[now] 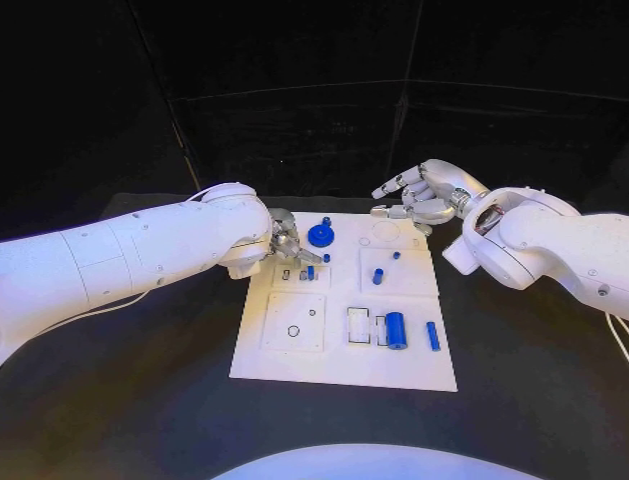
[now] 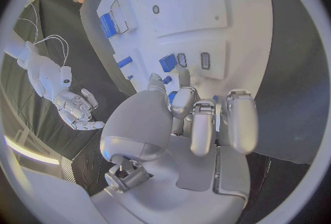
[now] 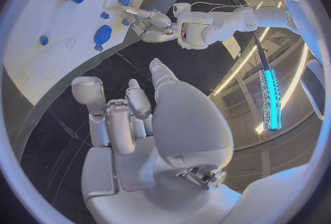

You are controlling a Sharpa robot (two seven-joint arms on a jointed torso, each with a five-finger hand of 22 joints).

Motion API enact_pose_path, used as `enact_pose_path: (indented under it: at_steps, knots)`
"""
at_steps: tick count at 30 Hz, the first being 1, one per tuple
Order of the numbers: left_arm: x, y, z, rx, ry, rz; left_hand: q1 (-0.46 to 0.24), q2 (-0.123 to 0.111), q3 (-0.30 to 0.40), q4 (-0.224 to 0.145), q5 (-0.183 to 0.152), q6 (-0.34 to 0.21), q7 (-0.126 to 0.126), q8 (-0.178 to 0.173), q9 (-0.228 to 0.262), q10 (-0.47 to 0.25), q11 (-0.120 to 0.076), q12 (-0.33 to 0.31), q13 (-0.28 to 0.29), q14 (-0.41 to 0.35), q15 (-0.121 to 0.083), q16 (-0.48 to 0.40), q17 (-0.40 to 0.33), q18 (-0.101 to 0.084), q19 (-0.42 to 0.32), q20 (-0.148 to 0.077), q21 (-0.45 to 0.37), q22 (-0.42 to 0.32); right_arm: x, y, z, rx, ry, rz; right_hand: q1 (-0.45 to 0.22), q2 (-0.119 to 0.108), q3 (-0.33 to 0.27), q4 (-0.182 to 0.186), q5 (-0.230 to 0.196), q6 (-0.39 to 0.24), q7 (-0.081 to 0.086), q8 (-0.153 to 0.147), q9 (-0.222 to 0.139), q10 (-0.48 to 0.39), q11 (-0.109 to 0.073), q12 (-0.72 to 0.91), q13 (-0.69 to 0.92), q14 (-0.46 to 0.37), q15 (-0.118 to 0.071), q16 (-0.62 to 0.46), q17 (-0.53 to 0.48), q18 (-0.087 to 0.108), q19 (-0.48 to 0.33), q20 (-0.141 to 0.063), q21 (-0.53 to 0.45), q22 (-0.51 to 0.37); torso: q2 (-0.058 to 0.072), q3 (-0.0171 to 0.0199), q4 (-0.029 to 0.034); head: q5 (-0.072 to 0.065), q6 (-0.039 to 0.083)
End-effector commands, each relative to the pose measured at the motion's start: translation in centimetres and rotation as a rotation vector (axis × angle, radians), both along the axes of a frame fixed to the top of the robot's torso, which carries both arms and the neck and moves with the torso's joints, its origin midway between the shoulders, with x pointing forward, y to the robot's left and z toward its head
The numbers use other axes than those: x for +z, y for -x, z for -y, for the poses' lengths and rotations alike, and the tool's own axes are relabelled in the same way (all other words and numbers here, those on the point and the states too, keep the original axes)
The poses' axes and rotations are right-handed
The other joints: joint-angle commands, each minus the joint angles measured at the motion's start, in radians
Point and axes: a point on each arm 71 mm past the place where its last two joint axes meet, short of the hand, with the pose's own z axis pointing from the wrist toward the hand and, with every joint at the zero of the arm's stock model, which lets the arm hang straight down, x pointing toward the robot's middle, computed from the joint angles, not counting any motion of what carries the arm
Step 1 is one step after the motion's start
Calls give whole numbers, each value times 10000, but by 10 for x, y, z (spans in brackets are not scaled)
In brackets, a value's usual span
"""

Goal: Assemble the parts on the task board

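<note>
The white task board (image 1: 293, 355) lies in the middle of the table. On it are a blue gear disc (image 1: 321, 237), small blue pegs (image 1: 378, 276), a thick blue cylinder (image 1: 395, 329) and a thin blue rod (image 1: 432, 336). My left hand (image 1: 285, 244) hovers over the board's far left part, beside the gear disc. Its thumb and one finger (image 2: 183, 91) reach down toward a small blue peg (image 2: 167, 79); the other fingers are curled in. Contact with the peg is unclear. My right hand (image 1: 424, 194) hangs above the board's far right corner, fingers apart, holding nothing.
Black table (image 1: 127, 400) surrounds the board on all sides. A blue block (image 2: 167, 62) stands just beyond my left fingertips, next to two slots. The board's near left square holds a small round hole (image 1: 294, 331).
</note>
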Motion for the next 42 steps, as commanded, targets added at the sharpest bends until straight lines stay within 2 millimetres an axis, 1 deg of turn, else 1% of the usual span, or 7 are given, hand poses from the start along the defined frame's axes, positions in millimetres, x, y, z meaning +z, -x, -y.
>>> enact_pose_path:
  at_steps: [1, 8, 12, 17, 28, 36, 42]
  knots:
    - [-1, 0, 1, -160, -318, -196, -69, 4, -63, -4, -26, -83, 12, 45, 29, -92, -1, -51, -43, 1054, -25, 30, 2630, -65, 84, -2, 69, 10, 1, 0, -2, 109, 62, 29, -104, 0, -76, -10, 61, 32, -26, 65, -10, -51, 9, -33, -15, 741, -68, -29, 1556, 168, -79, 11, -48, -16, -4, 1, -10, -18, -18]
    - [-2, 0, 6, -297, -399, -317, -8, 24, -58, -20, -25, -118, 17, 69, 76, -135, 4, -91, -97, 1054, -20, 30, 2630, -68, 86, 3, 84, 35, 1, -1, -4, 119, 25, 99, -97, 2, -79, -15, 78, 30, -27, 65, -11, -53, 8, -34, -18, 744, -69, -26, 1564, 169, -80, 10, -53, -21, -6, 10, 19, -36, -49]
    - [-2, 1, 9, -375, -391, -333, 12, 33, -56, -23, -25, -128, 18, 78, 93, -143, 5, -99, -106, 1054, -18, 30, 2630, -69, 87, 4, 90, 44, 1, -2, -5, 136, 30, 90, -93, 6, -82, -17, 93, 29, -27, 66, -11, -53, 7, -35, -20, 741, -70, -33, 1552, 168, -76, 10, -52, -16, -5, 2, 18, -41, -53]
    - [-2, 1, 12, -451, -386, -356, 57, 50, -50, -31, -24, -145, 19, 98, 127, -153, 7, -105, -115, 1054, -15, 30, 2630, -72, 89, 8, 101, 62, 1, -3, -7, 155, 38, 75, -93, 6, -82, -17, 93, 29, -27, 66, -11, -53, 7, -35, -20, 741, -70, -33, 1552, 168, -76, 10, -52, -16, -5, 9, 7, -33, -63]
    - [-2, 2, 15, -554, -404, -412, 271, 123, -10, -68, -17, -209, 23, 166, 252, -204, 12, -154, -181, 1054, -8, 30, 2630, -71, 75, 19, 112, 80, 0, -4, -8, 162, 59, 49, -93, 18, -88, -16, 120, 31, -29, 70, -11, -53, 6, -35, -22, 741, -71, -36, 1549, 169, -78, 8, -60, -26, -5, 8, 22, -35, -77]
    - [-3, 1, 16, -588, -452, -474, 607, 252, 110, -142, -7, -285, 29, 237, 401, -225, 16, -175, -208, 1054, 0, 30, 2630, -72, 62, 28, 131, 114, -1, -5, -8, 145, 80, 25, -58, 70, -92, -30, 239, 34, -35, 85, -12, -59, -1, -47, -46, 741, -79, -46, 1538, 169, -70, 2, -78, -39, -3, 7, 17, -45, -76]
    - [-4, 1, 15, -630, -564, -602, 1043, 395, 373, -327, 0, -364, 35, 277, 523, -253, 20, -207, -250, 1054, 2, 30, 2630, -70, 44, 33, 137, 127, -1, -6, -8, 146, 77, 34, -31, 90, -109, -48, 406, 37, -41, 99, -13, -48, -9, -39, -49, 743, -86, -54, 1533, 168, -59, -5, -92, -49, 1, 8, 14, -57, -64]
